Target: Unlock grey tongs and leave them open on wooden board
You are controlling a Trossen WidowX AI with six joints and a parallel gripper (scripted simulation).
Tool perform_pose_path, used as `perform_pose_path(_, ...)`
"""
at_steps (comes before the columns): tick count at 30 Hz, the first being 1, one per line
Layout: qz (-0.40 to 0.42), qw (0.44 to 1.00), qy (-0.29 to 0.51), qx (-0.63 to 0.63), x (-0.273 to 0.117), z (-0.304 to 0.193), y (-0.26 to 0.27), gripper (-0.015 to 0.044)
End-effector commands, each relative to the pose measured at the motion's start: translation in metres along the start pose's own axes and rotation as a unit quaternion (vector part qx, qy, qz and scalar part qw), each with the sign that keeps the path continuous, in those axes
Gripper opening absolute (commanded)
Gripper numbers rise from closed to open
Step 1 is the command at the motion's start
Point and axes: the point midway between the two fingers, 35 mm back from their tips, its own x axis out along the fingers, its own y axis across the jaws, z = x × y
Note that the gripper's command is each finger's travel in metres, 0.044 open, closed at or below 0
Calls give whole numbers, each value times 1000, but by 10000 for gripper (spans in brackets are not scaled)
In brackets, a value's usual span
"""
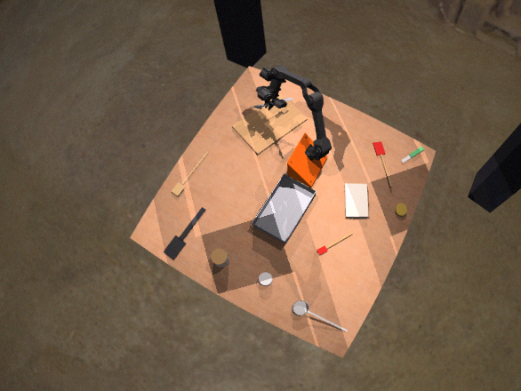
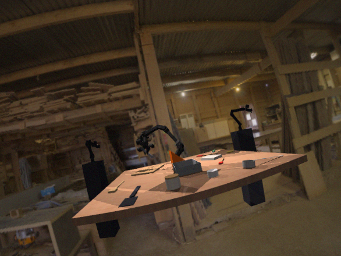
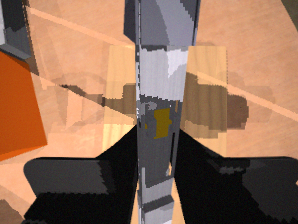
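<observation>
My gripper [image 1: 272, 105] [image 2: 148, 149] [image 3: 154, 126] is shut on the grey tongs [image 1: 258, 107] [image 2: 151, 156] [image 3: 162, 72] and holds them raised above the table, near the wooden board [image 1: 295, 119] [image 2: 145, 172] [image 3: 211, 60]. In the wrist view the tongs run lengthwise between the black fingers, with a small yellow piece between the fingertips, and the board shows behind them. The arms look close together. Whether the lock is released, and the exact tilt of the tongs, I cannot tell. The roasting tin [image 1: 289, 213] [image 2: 189, 169] has nothing lying across it.
An orange wedge [image 1: 304, 162] [image 2: 174, 158] [image 3: 20, 110] stands at my arm's base, between board and tin. A wooden spatula [image 1: 178, 189] and a black spatula [image 1: 175, 247] lie to the left in the top view. A white block [image 1: 356, 200] lies right of the tin.
</observation>
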Motion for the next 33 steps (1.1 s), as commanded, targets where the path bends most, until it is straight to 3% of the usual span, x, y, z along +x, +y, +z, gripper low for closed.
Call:
perform_pose_path(1,-1,996,-87,-8,-11,3,0,-150)
perform_pose_path(13,-44,940,-339,-17,-59,-3,-2,-150)
perform_pose_path(33,-45,938,-342,-17,-60,-3,-2,-150)
